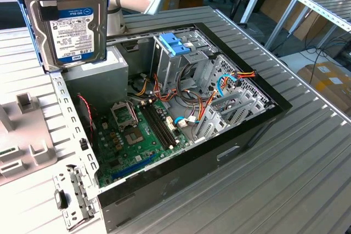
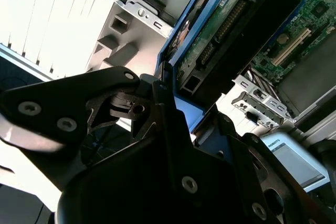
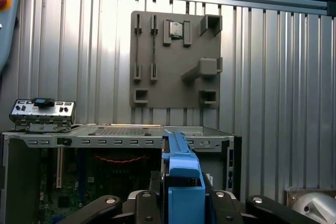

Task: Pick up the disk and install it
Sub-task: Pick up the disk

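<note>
Blue-railed disk [image 1: 74,26] clamped between jaws, aloft near case [image 1: 181,173]

You have the disk [image 1: 74,26] above a corner of the computer case [image 1: 219,157]. Its metal is silvery-dark, its white label has a blue band along one edge, and bright blue rails run down its sides. The gripper [image 3: 182,199] holding it is matt black. The case itself is black outside and bare grey metal within. Inside the case, the motherboard [image 1: 137,146] is green, the latch piece [image 1: 174,44] is light blue, and the wire bundle [image 1: 203,105] is red, orange and yellow. Around the case, the table [image 1: 307,179] is silver-grey, striped with parallel grooves. Beyond the case, on that grooved surface, the fixture board [image 3: 176,59] is plain dull grey.
</note>
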`<state>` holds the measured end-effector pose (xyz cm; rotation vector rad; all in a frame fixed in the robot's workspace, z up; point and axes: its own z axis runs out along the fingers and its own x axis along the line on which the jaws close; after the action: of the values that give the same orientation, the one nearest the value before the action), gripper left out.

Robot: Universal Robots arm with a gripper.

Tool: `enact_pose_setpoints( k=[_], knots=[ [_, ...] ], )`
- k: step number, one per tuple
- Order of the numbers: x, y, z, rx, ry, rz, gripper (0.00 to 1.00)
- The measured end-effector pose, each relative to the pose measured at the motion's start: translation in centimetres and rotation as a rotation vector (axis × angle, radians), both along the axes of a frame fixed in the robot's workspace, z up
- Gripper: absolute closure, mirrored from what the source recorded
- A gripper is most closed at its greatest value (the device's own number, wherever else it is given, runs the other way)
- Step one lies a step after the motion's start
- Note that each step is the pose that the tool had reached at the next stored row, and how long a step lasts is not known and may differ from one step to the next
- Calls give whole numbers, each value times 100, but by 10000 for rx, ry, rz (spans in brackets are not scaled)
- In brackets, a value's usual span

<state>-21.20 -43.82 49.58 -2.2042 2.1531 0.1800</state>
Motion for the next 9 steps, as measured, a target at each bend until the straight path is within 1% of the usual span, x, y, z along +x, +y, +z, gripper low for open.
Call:
enact_pose_setpoints(
  k=[9],
  knots=[
    [72, -9, -1, 0, 0, 0, 63]
  ],
)
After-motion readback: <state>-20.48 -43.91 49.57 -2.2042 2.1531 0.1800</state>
